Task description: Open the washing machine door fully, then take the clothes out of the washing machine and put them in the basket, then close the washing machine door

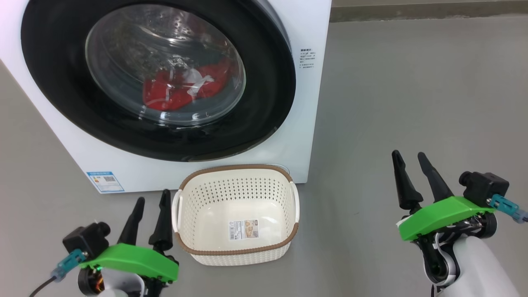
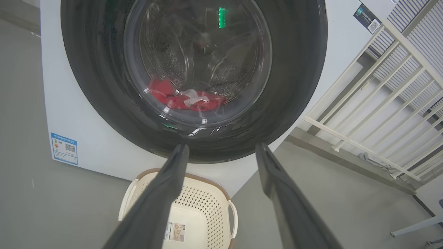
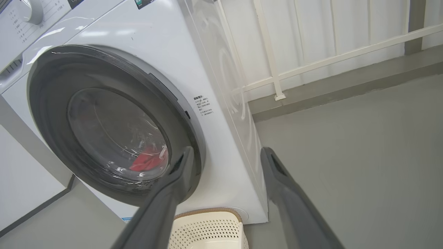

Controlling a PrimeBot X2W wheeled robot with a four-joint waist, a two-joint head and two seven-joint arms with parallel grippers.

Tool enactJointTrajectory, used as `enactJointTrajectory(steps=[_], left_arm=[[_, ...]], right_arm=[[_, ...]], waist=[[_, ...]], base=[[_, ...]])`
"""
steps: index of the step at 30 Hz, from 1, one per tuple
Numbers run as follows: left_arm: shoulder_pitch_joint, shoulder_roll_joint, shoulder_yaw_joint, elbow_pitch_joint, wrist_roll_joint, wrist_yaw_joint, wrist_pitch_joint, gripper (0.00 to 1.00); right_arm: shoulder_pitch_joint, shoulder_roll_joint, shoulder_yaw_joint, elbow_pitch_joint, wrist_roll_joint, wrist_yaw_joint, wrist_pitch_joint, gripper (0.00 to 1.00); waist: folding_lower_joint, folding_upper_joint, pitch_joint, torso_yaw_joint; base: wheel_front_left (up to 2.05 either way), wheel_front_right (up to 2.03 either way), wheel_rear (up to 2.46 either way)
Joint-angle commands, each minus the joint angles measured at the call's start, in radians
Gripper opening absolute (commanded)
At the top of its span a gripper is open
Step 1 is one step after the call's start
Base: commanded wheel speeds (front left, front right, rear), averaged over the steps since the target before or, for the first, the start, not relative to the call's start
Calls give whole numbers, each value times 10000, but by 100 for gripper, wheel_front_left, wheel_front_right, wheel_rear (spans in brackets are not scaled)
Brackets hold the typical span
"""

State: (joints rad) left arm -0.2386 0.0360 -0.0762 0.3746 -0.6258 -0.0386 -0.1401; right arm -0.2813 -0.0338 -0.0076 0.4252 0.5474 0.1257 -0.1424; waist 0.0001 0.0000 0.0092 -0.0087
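The washing machine door [image 1: 53, 82] stood shut against the washing machine [image 1: 307, 123], directly behind and above the basket [image 1: 235, 192], which sat on the floor [image 1: 412, 82] at the machine's foot. Red clothes [image 1: 181, 88] lay behind the glass, so step 1, opening the door, was not yet done.

Both pincers had their 2 fingers apart with nothing between them. The left pincer [image 1: 153, 196] was just beside the basket's left handle, and the right pincer [image 1: 408, 154] was well apart on the basket's right. The door lay ahead of and above both, with the left nearer its centre and the right nearer its right edge.

The right wrist view took the door from the side and showed a recessed stretch [image 3: 162, 86] on that edge, probably the pull. The left wrist view faced the door square, where that edge read as plain black rim, and caught the basket's sticker [image 2: 174, 231].
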Motion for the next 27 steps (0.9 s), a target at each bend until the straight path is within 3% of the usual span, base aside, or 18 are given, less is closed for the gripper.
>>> enactJointTrajectory(steps=[1, 27], left_arm=[[-597, 123, 173, -233, 344, 44, -165, 100], [-1377, 129, -194, 480, 2698, 200, -933, 100]], right_arm=[[-552, -83, 219, -217, -361, 39, -149, 100], [-1489, -142, 438, 776, -3647, 47, -912, 100]], waist=[[-1, 0, 3, 1], [-1, 0, -151, 54]], base=[[0, 0, 0], [0, 0, 0]])
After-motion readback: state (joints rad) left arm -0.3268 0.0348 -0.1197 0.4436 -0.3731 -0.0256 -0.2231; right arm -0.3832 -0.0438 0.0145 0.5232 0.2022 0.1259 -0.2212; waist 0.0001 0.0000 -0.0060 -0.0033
